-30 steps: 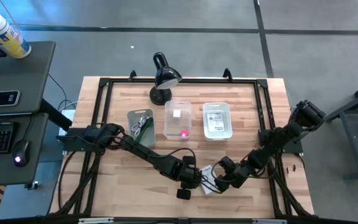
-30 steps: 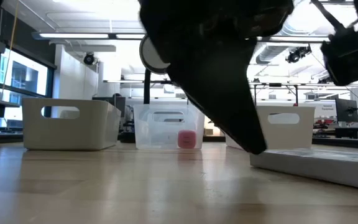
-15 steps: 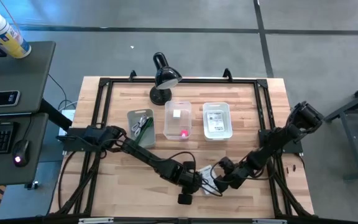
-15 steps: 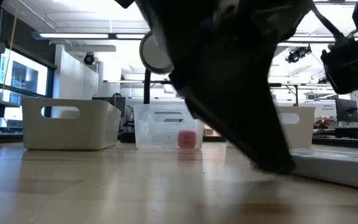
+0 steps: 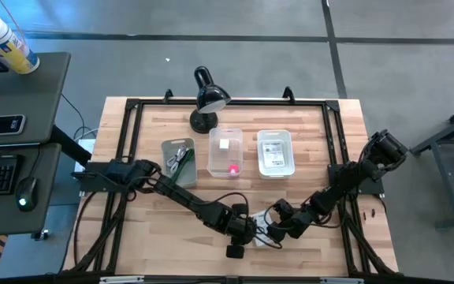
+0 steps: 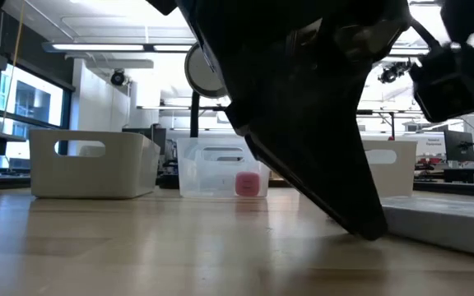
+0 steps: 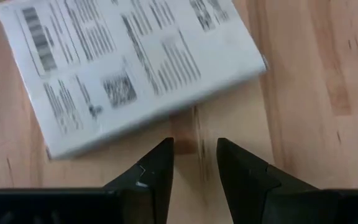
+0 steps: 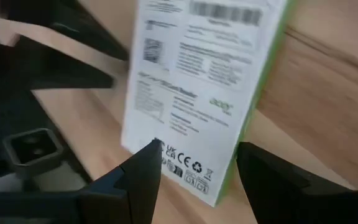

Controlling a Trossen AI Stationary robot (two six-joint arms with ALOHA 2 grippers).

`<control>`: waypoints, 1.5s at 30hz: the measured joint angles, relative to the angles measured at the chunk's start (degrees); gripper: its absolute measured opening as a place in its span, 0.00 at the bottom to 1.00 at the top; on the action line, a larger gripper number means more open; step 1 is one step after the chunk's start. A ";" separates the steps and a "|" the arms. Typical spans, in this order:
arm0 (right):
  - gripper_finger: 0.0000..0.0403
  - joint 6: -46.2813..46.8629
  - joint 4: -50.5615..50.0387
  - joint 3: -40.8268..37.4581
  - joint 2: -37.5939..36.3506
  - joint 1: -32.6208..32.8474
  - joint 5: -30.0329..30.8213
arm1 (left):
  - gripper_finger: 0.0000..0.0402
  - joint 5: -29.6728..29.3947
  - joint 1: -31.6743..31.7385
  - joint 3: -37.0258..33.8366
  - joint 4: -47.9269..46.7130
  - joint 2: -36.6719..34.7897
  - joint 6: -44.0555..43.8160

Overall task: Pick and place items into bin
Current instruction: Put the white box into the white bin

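A white printed packet (image 5: 263,232) lies flat on the table near its near edge, between my two grippers. My left gripper (image 7: 194,146) is open by a narrow gap, and its tips are down at one long edge of the packet (image 7: 135,68). My right gripper (image 8: 197,155) is open, with its fingers on either side of the packet's green-edged end (image 8: 204,93). I cannot tell whether it touches. Three bins stand farther back: a grey one (image 5: 178,158) with cords and a green stick, a clear one (image 5: 225,152) with a white block and a pink cube, and a white one (image 5: 275,152) with a second packet. My left gripper meets the packet's long edge (image 7: 166,134) with its fingertips, slanting down from the table's left. In the low view one fingertip (image 6: 370,228) stands on the table right against the packet's edge (image 6: 393,215). The packet lies flat on the table.
A black desk lamp (image 5: 205,99) stands behind the bins at the far edge. A black frame (image 5: 132,106) runs around the tabletop. Bare wood (image 5: 156,229) lies to the left of my left gripper. A side desk (image 5: 6,126) with a keyboard and a bottle stands to the left.
My left gripper has moved toward the table's right and down to the table at the packet's edge. The packet's nearest end has slid a little to the right before it. My right gripper has edged toward the table's left, over the packet's other end.
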 joint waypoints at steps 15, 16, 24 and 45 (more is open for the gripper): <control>0.49 -0.41 0.14 0.02 0.00 -0.64 -0.13 | 0.28 -3.02 -0.04 0.00 -1.00 0.00 1.39; 0.49 -0.41 0.17 0.02 0.00 -0.64 -0.12 | 0.28 -3.56 -0.07 0.00 -1.04 0.00 1.38; 0.49 0.06 4.19 0.12 3.49 -0.97 0.01 | 0.28 -5.70 0.00 0.00 -1.42 0.00 2.25; 0.49 -1.00 6.02 -0.09 3.51 -0.28 3.02 | 0.28 -6.55 -0.14 0.11 -3.11 0.31 2.67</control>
